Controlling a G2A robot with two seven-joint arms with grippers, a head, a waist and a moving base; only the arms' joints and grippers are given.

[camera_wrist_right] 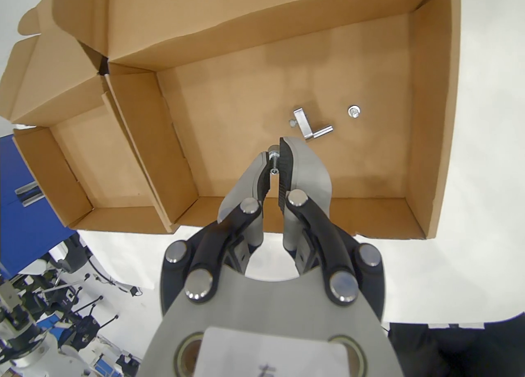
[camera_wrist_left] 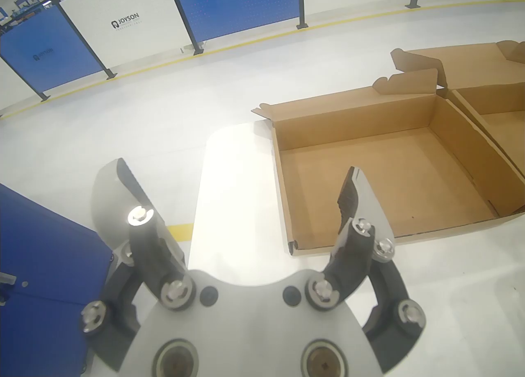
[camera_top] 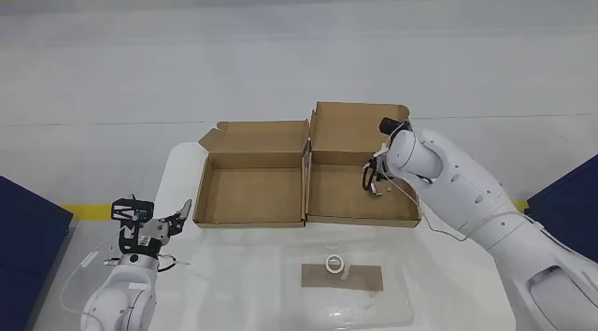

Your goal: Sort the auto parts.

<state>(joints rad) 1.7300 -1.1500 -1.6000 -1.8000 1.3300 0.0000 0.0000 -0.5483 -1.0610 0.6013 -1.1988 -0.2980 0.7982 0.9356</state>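
Screw [camera_wrist_right: 274, 163] sits clenched in right hand [camera_wrist_right: 275, 149] near the bracket [camera_wrist_right: 308, 127] inside the right box [camera_wrist_right: 430, 108]; left hand [camera_wrist_left: 236, 168] gapes wide.

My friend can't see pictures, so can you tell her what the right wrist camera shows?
The right gripper, shut on a small screw, hangs over an open cardboard box. On the box floor lie a metal bracket and a small round nut. A second open box sits beside it.

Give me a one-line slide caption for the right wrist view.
Right gripper holds a small bolt over a cardboard box containing a metal bracket and a small fastener.
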